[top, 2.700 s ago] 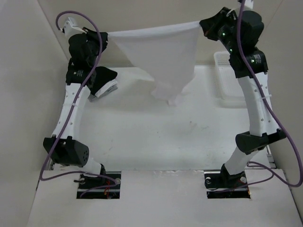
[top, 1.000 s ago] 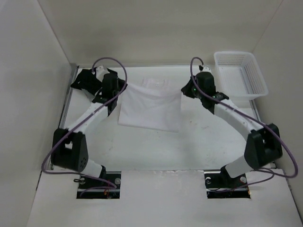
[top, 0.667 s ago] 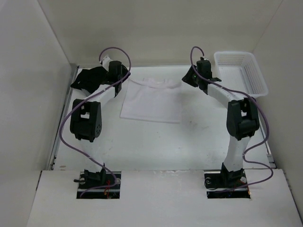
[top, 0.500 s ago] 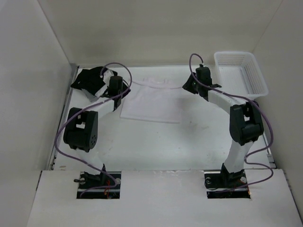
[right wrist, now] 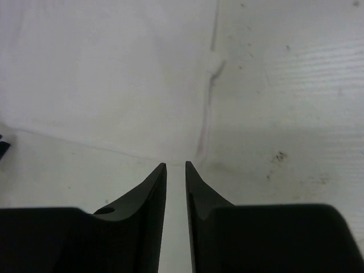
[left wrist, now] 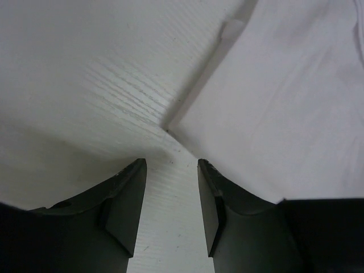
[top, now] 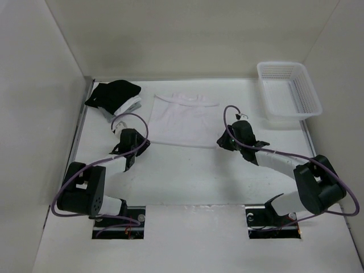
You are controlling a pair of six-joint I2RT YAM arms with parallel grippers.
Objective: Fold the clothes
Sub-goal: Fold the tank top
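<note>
The clothes, a thin white sleeveless top [top: 185,118], lies spread flat on the table toward the back, neck end farthest from me. My left gripper [top: 141,146] sits low just off its near left corner, open, with only bare table between the fingers [left wrist: 128,193]. In the left wrist view the top [left wrist: 284,108] fills the upper right, its corner just ahead of the left gripper [left wrist: 170,168]. My right gripper [top: 221,142] is at the near right corner. In the right wrist view the right gripper [right wrist: 175,166] shows a narrow empty gap, with the top's hem [right wrist: 114,74] just beyond the tips.
A black-and-white folded garment pile [top: 114,95] lies at the back left corner. A white plastic basket [top: 288,88] stands at the back right. Enclosure walls rise on the left, back and right. The table [top: 187,170] is white.
Both grippers have let go of the top, which now lies flat. Both arms drew back from its far corners to its near corners and lowered. The right jaws have opened slightly.
</note>
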